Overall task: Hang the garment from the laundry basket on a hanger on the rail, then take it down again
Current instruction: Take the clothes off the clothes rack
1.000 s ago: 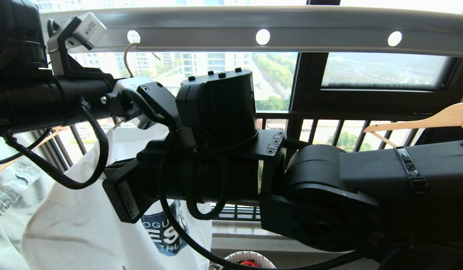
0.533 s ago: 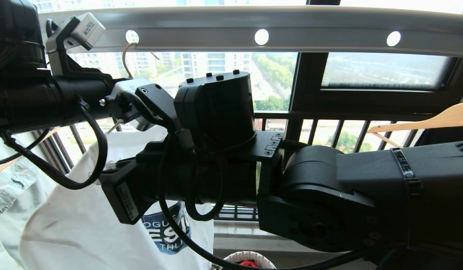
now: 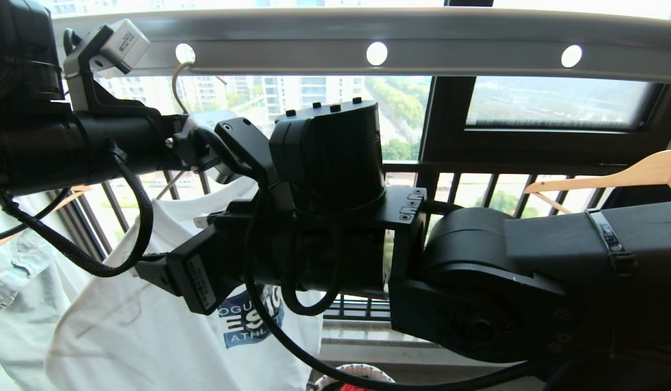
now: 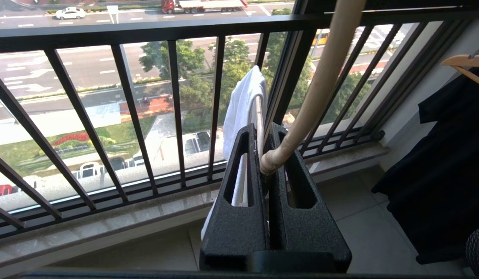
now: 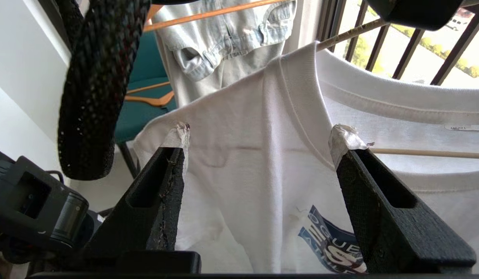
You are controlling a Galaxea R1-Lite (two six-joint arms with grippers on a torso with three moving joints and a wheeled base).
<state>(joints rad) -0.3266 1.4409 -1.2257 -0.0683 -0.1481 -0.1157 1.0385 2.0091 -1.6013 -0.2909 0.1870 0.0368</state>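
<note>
T-shirt (image 3: 145,331), white with a blue logo, hangs on the thin wire hanger (image 3: 175,89), whose hook sits in a hole of the grey rail (image 3: 449,41) at upper left. Pale denim garment (image 3: 9,271) hangs at far left. Left gripper (image 4: 264,155) is closed tight on the hanger's neck. Right gripper (image 5: 258,139) faces the shirt's collar, its 2 fingers (image 5: 167,170) spread wide and holding nothing. Laundry basket (image 3: 359,374) sits low, center, below the arms.
</note>
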